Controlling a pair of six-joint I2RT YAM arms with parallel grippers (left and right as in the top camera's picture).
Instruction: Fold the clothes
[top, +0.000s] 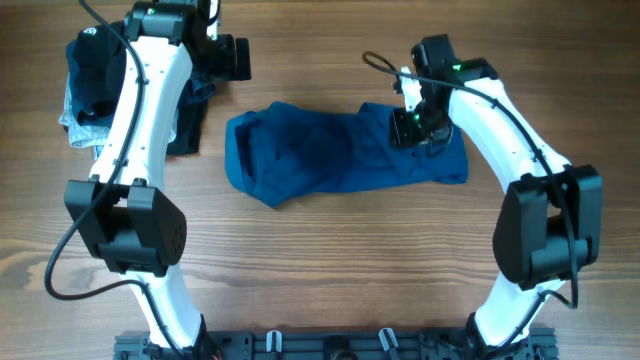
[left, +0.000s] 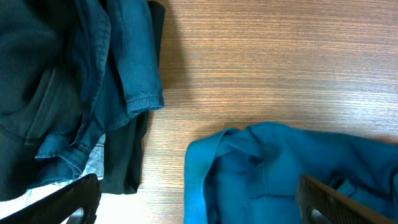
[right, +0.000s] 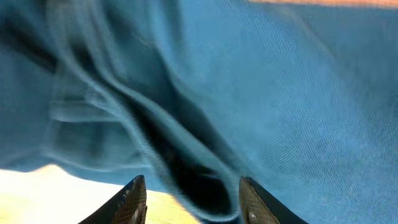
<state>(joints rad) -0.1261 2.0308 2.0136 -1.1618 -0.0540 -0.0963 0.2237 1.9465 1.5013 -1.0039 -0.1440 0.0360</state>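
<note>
Moving the right gripper (right: 193, 205) low above the right end of the clothes (top: 310, 155), parted over a loose fold, not pinching. Hanging the left gripper (top: 225, 58) wide apart at upper left, away from it. Lying bunched mid-table (top: 330, 260); seemingly needing more folding.

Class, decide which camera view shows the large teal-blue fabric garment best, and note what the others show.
The overhead view: the large teal-blue fabric garment shows nearly its whole outline on the wooden table. The left wrist view catches only one crumpled end; the right wrist view gives a blurred close-up of folds.
</note>
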